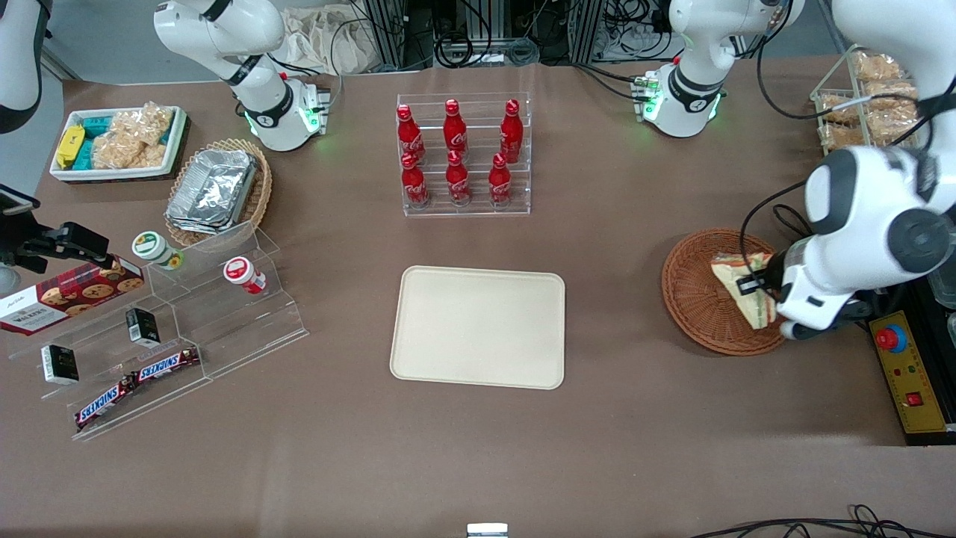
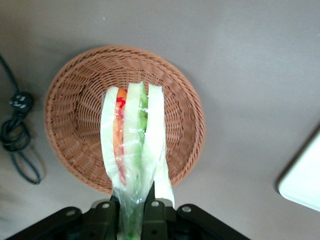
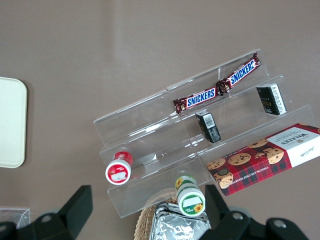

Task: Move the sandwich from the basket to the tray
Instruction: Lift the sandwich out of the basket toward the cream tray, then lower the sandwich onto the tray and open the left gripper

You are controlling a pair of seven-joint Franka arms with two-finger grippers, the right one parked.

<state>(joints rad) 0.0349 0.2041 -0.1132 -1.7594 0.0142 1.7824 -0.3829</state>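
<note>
The hand point(image 2: 132, 212) pinches the wrapped sandwich point(image 2: 134, 145) above the basket point(image 2: 70, 115), with the tray point(image 1: 478, 326) well apart.

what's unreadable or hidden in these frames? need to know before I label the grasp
- Front view: a black gripper finger shows against the sandwich, not covered by the arm's own wrist.
- Front view: part of the basket rim sits under that arm.
- Left wrist view: the sandwich end runs between the fingers and off the frame edge.
- Left wrist view: only a corner of the tray shows.
</note>
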